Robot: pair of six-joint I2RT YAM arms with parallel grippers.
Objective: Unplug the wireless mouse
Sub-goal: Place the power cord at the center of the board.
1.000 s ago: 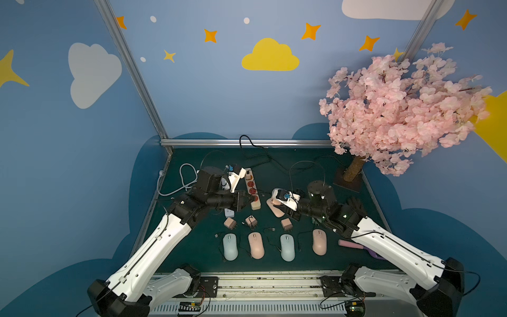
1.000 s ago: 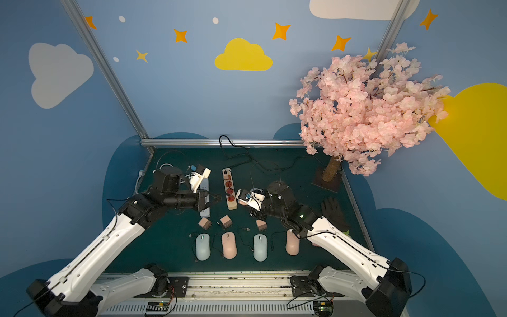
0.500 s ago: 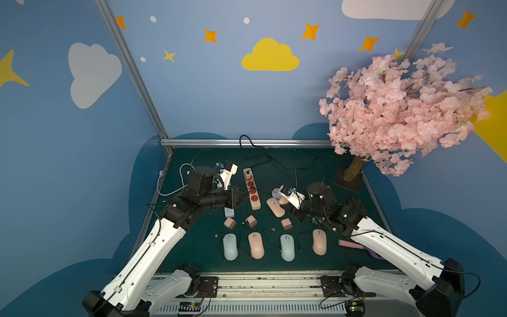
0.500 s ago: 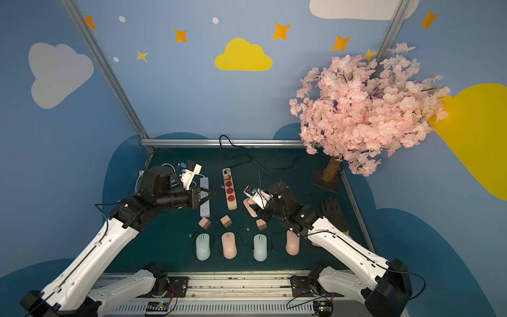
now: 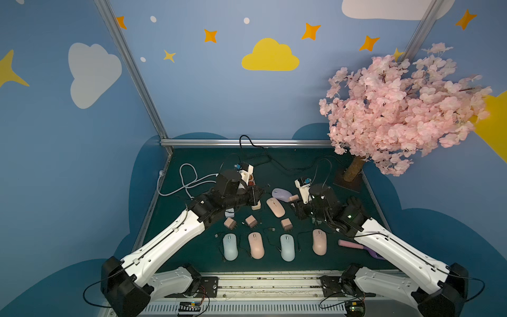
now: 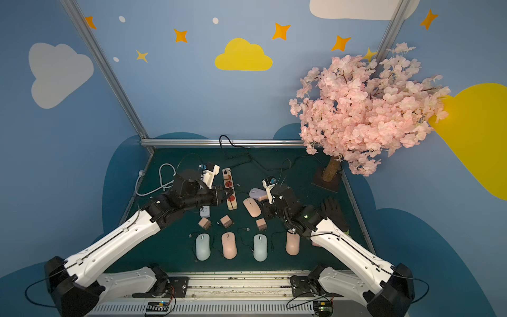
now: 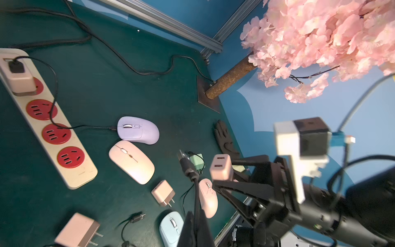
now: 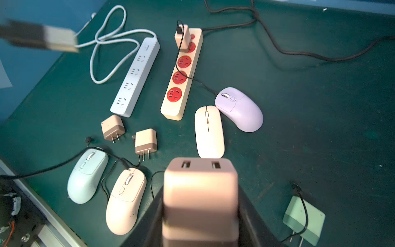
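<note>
My left gripper [image 7: 196, 213] is shut on a thin black cable [image 7: 195, 188], and the cable's USB plug [image 7: 184, 163] hangs free in the air. Facing it, my right gripper [image 8: 201, 203] is shut on a pink two-port adapter [image 8: 201, 188], also held off the mat. Plug and adapter are a short way apart. In both top views the left gripper [image 5: 260, 192] [image 6: 224, 195] hovers over the beige strip and the right gripper [image 5: 295, 201] [image 6: 265, 201] is beside the purple mouse [image 5: 281, 194]. Several mice [image 5: 319, 242] lie in a front row; which one the held cable serves is unclear.
A beige strip with red sockets [image 8: 181, 72] carries another pink adapter cabled to the purple mouse. A white strip [image 8: 136, 74] lies beside it. Loose pink adapters [image 5: 230, 223], a flat pink mouse [image 5: 275, 207], a green adapter [image 8: 303, 224], a black glove [image 6: 333, 211] and a blossom tree [image 5: 397, 115] surround them.
The two grippers stood close together a second ago. My left arm swung off to the left and has come back right; my right gripper has drawn slightly right with the adapter.
</note>
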